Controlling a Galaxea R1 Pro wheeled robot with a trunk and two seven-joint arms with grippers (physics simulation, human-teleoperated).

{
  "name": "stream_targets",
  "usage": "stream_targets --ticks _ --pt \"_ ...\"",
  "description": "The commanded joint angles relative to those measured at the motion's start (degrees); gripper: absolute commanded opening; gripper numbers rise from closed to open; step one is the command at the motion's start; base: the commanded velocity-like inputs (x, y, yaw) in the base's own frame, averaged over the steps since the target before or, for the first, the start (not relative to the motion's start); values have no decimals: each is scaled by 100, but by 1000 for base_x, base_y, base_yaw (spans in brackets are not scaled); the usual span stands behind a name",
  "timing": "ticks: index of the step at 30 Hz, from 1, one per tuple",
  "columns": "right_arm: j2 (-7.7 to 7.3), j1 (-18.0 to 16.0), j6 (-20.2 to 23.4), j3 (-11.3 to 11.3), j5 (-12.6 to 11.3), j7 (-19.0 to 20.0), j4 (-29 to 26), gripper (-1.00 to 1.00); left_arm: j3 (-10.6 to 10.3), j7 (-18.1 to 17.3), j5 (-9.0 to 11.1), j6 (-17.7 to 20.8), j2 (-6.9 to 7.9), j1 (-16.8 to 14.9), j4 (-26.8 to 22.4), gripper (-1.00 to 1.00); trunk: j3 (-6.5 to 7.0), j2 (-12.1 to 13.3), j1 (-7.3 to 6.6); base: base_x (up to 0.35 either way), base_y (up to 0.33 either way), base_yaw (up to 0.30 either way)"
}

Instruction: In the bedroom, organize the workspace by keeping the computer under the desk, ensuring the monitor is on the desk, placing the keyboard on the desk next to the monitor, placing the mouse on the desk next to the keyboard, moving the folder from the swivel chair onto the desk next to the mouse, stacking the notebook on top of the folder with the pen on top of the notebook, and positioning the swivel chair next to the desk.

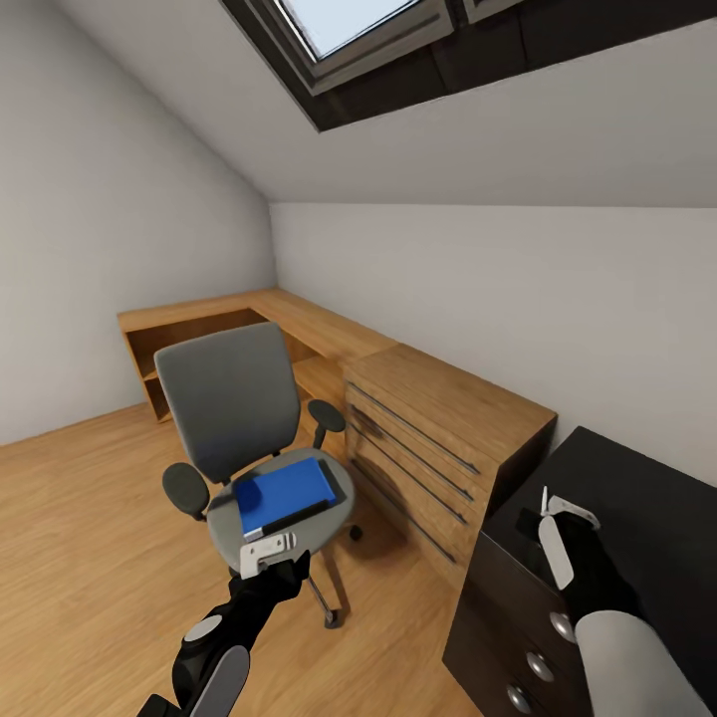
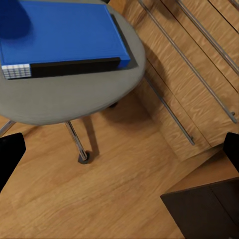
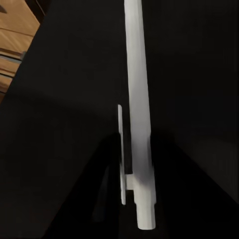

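One light-wood drawer unit (image 1: pixel 438 438) between swivel chair (image 1: pixel 239 418) and desk (image 1: pixel 637 508).

Our left arm reaches forward and low, black-sleeved, its left gripper (image 1: pixel 267 554) level with fingers parted wide and nothing between them. Our right arm is bent up from the lower right, its right gripper (image 1: pixel 558 518) closed on the slim white pen (image 3: pixel 138 124), pointing upward.

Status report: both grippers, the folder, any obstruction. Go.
Left gripper open at the swivel chair seat edge. Right gripper shut on pen over desk. Folder on seat, nothing on top.
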Motion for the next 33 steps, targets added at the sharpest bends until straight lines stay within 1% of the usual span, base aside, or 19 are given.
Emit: stream_targets --ticks 1,4,5,12,14,18,20,21,22,24,25,26,27,29,30,32,33 --pt "-8 -25 -13 1 -67 -31 42 -100 -14 59 54 4 6 -6 -8 100 -6 -4 0 0 0 0" --pt "-31 -102 -81 0 -44 -32 236 -100 -14 59 55 5 3 -6 -8 100 -6 -4 0 0 0 0" --pt "-33 -109 -88 0 -42 -32 256 100 -14 59 56 6 1 -6 -8 100 -6 -4 0 0 0 0" --pt "-37 -122 -92 0 -50 -8 234 100 -14 59 56 6 4 -6 -5 100 -6 -4 0 0 0 0" --pt "-30 -123 -92 -3 -57 -3 116 100 -14 59 56 6 0 -6 33 100 -6 -4 0 0 0 0" --pt "-13 -116 -44 -18 -75 -3 -357 100 -14 59 55 6 -2 -6 67 100 -6 -4 0 0 0 0" --pt "12 -93 96 -24 -104 -3 -932 100 -14 59 56 7 -2 -6 89 100 -6 -4 0 0 0 0" --pt "25 -88 129 -25 -108 -3 -1036 100 -14 59 56 7 -2 -6 92 100 -6 -4 0 0 0 0" --pt "70 -74 206 -25 -113 -6 -1240 100 -14 59 56 7 -2 -6 97 100 -6 -4 0 0 0 0" --pt "220 -11 442 -30 -111 -10 -1679 100 -14 59 56 7 -2 -6 102 100 -6 -4 0 0 0 0" --pt "262 18 518 -31 -110 -10 -1801 100 -14 59 56 7 -2 -6 103 100 -6 -4 0 0 0 0" --pt "371 147 741 -33 -111 -11 -2192 100 -14 59 56 7 -2 -6 108 100 -6 -4 0 0 0 0" --pt "402 203 805 -32 -112 -11 -2329 100 -14 59 56 7 -2 -6 109 100 -6 -4 0 0 0 0" --pt "520 465 974 -26 -120 -12 -2866 100 -14 59 56 7 -2 -6 112 100 -6 -4 0 0 0 0" --pt "552 525 998 -24 -121 -12 -2969 100 -14 59 56 7 -2 -6 113 100 -6 -4 0 0 0 0" --pt "695 677 1056 -20 -119 -14 -3235 100 -14 59 57 4 -2 -6 118 100 -6 -4 0 0 0 0" --pt "824 760 1093 13 -122 -19 -3390 100 -14 59 56 6 -2 -6 120 100 -6 -4 0 0 0 0"
